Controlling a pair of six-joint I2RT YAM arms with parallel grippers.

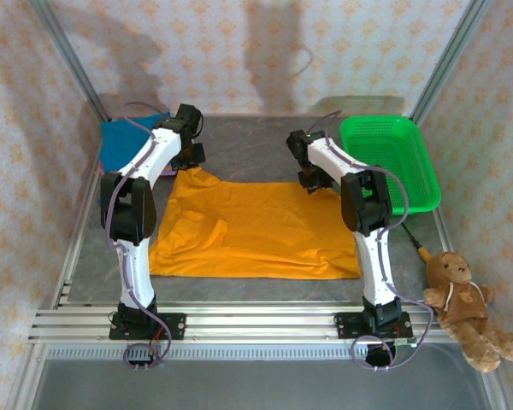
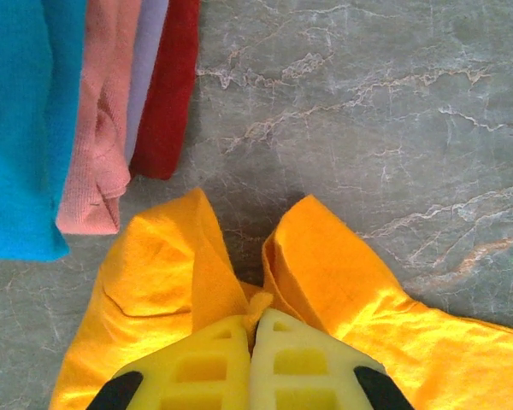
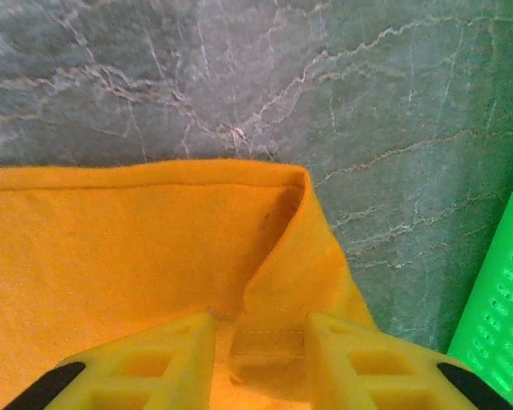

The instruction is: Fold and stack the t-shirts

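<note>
A bright orange t-shirt (image 1: 256, 231) lies spread flat on the grey table, its far edge lifted at the left corner. My left gripper (image 1: 192, 162) is at the far left corner; in the left wrist view it (image 2: 252, 320) is shut on a pinch of the orange cloth (image 2: 154, 282). My right gripper (image 1: 312, 184) is at the far right corner. In the right wrist view it (image 3: 261, 329) stands open, with a fold of the orange cloth (image 3: 137, 248) between its fingers (image 3: 350, 354). Folded shirts lie at the back left: blue (image 2: 17, 120), pink (image 2: 98, 128) and red (image 2: 167, 85).
A green mesh basket (image 1: 389, 162) stands at the back right, its rim (image 3: 504, 316) close beside my right gripper. A brown teddy bear (image 1: 462, 303) sits off the table's right front corner. The blue pile (image 1: 124, 141) lies just behind my left arm.
</note>
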